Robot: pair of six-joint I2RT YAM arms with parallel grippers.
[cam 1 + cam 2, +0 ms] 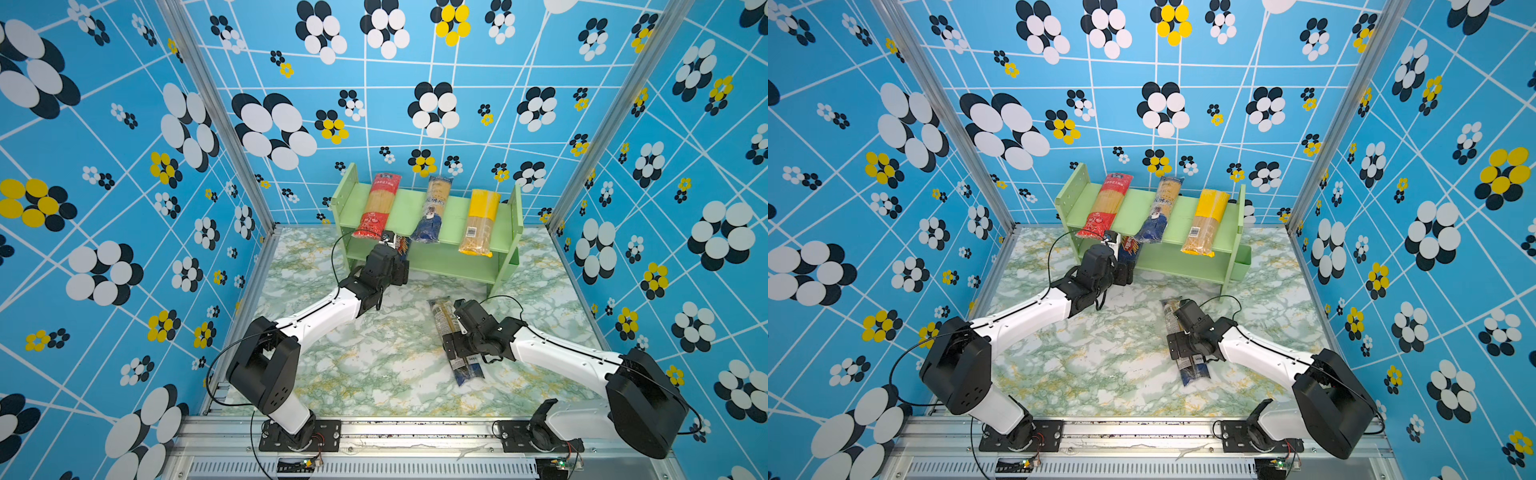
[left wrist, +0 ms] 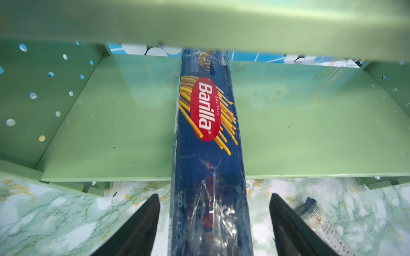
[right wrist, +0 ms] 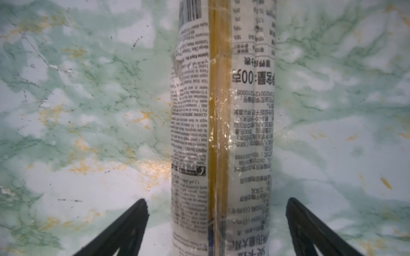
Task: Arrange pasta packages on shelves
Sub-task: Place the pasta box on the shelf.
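Pasta on the shelf: my left pincer [image 2: 214,195] stands wide at the mouth of the pale green shelf [image 1: 455,212]. Its two black fingers [image 2: 142,223] flank the blue Barilla pack [image 2: 207,110] without touching it, and a strip of table shows on either side. The pack lies lengthwise on the lower board, running up the middle of the left wrist view. Its near end juts past the board's front edge over the marble-patterned table [image 1: 374,361].

In both top views the upper board, just above centre of the frame, carries three packs side by side and apart. A red pack [image 1: 380,205] is at left, a clear pack with a navy end [image 1: 434,210] in the middle, and a yellow-topped pack [image 1: 480,222] at right (all three overhang the front edge).

My right pincer [image 3: 217,200], lower right of centre in both top views, is likewise spread wide. It straddles a labelled clear pack [image 3: 221,110] that lies flat on the table, well apart from the shelf. In the right wrist view neither finger touches it.
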